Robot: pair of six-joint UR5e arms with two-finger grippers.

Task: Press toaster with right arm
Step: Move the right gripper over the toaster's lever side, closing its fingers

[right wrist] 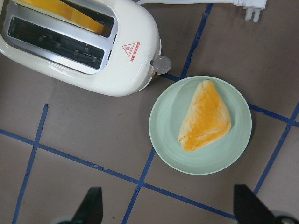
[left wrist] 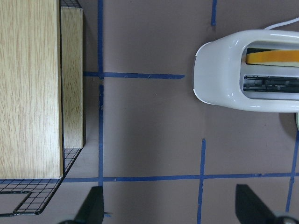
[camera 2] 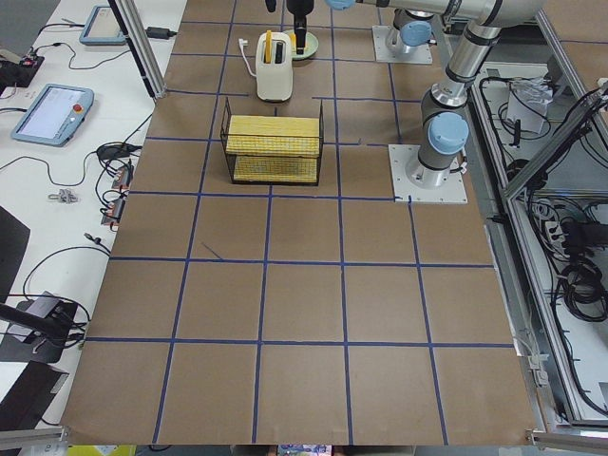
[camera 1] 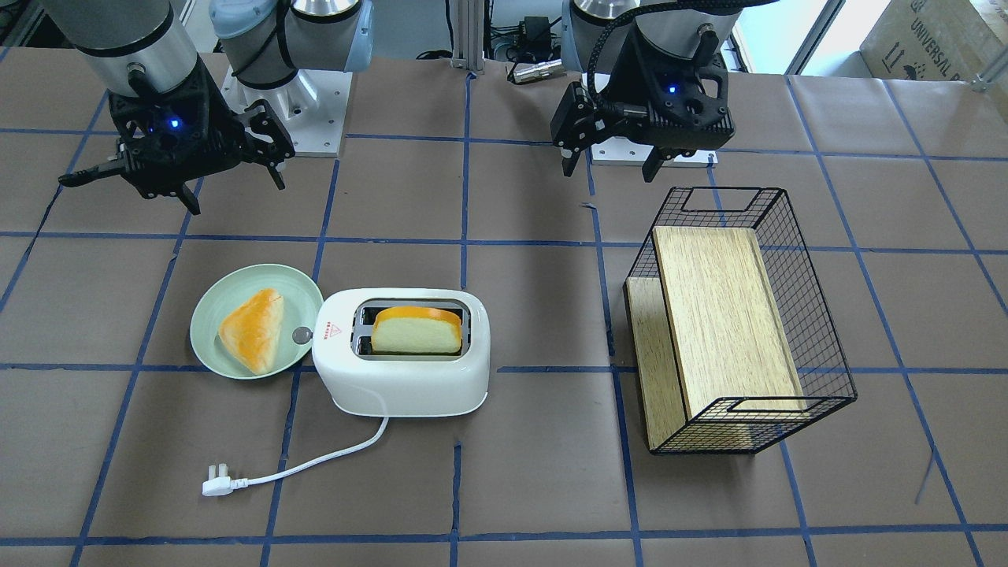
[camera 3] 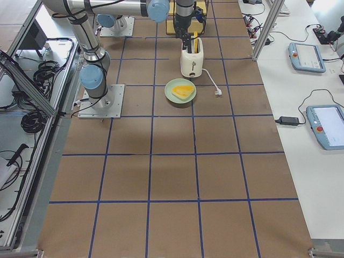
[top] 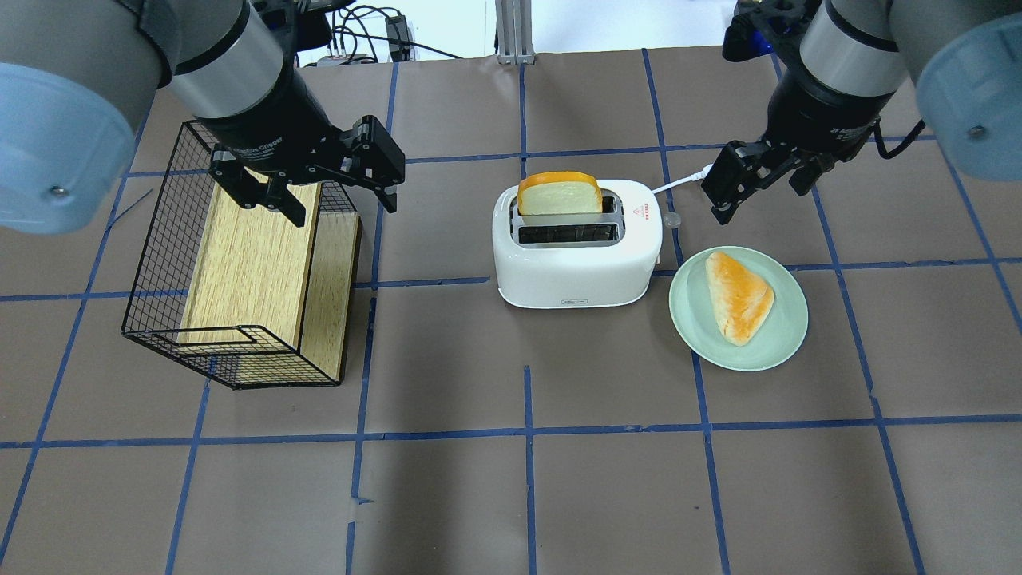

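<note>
plate (top: 781,339) just beside toaster (top: 575,267) knob (top: 671,218)

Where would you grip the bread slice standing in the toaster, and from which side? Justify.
Probably the upper part of the slice, which stands proud of the toaster. Come straight down, one finger on each flat face; the slot hides the rest.

Brown taped table (top: 559,487): toaster (top: 576,259), green plate (top: 781,335), wire basket (top: 160,247).

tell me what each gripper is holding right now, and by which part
Nothing is held: the black skeletal right gripper and the blocky black left gripper both hang open and empty.
</note>
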